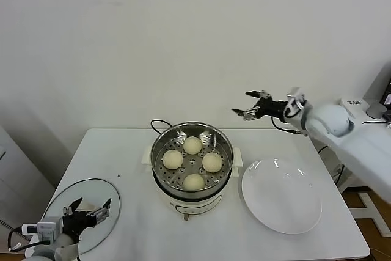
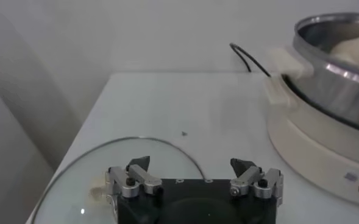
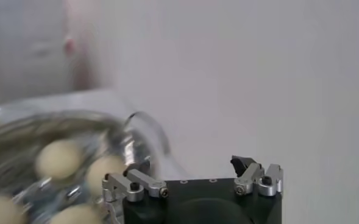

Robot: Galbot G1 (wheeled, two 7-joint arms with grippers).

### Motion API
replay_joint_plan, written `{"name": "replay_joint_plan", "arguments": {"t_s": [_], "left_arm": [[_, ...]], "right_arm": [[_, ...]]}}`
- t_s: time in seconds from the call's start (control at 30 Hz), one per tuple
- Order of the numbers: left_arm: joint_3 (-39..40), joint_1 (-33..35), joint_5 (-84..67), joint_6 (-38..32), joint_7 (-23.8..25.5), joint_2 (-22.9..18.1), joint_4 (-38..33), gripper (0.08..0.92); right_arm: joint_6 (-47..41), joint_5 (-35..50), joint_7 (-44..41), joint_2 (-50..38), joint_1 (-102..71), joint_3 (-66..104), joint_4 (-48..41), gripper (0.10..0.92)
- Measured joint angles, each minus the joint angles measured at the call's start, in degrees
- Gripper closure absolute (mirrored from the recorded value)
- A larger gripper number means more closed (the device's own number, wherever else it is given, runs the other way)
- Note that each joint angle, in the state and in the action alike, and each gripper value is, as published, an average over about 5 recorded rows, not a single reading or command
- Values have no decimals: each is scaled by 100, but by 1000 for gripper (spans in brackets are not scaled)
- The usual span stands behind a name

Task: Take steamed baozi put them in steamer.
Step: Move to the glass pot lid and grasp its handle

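Several cream-white steamed baozi (image 1: 192, 145) lie on the perforated tray inside the shiny steel steamer (image 1: 160, 145) at the table's middle; some baozi (image 3: 58, 159) also show in the right wrist view inside the steamer (image 3: 21, 119). My right gripper (image 1: 252, 105) hangs open and empty in the air, above and to the right of the steamer. My left gripper (image 1: 89, 206) is open and empty, low at the front left over the glass lid (image 1: 61, 194). In the left wrist view the left gripper (image 2: 191, 164) stands over the lid (image 2: 100, 155), with the steamer (image 2: 325, 67) off to one side.
A flat white plate (image 1: 281, 195) lies empty right of the steamer. The steamer sits on a white electric base (image 1: 183, 203) with a black cord (image 1: 157, 124) running behind it. The white table (image 1: 128, 151) ends close behind at a white wall.
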Motion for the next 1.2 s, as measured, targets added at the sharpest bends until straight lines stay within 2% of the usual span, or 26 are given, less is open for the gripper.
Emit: {"name": "replay_joint_plan", "arguments": {"t_s": [0.27, 0.53, 0.9, 1.2], "left_arm": [[32, -13, 339, -211, 157, -131, 145, 177], [28, 20, 1067, -616, 452, -224, 383, 177], [-215, 63, 3141, -1580, 1065, -441, 1114, 177], [-478, 44, 5372, -2568, 1201, -702, 1950, 177]], "right_arm": [[678, -884, 727, 784, -2384, 2508, 231, 203], [1382, -1578, 700, 1827, -4075, 4252, 161, 203], [1939, -2326, 178, 2895, -5195, 5225, -37, 203], [2106, -2752, -28, 3368, -5439, 5506, -152, 203]]}}
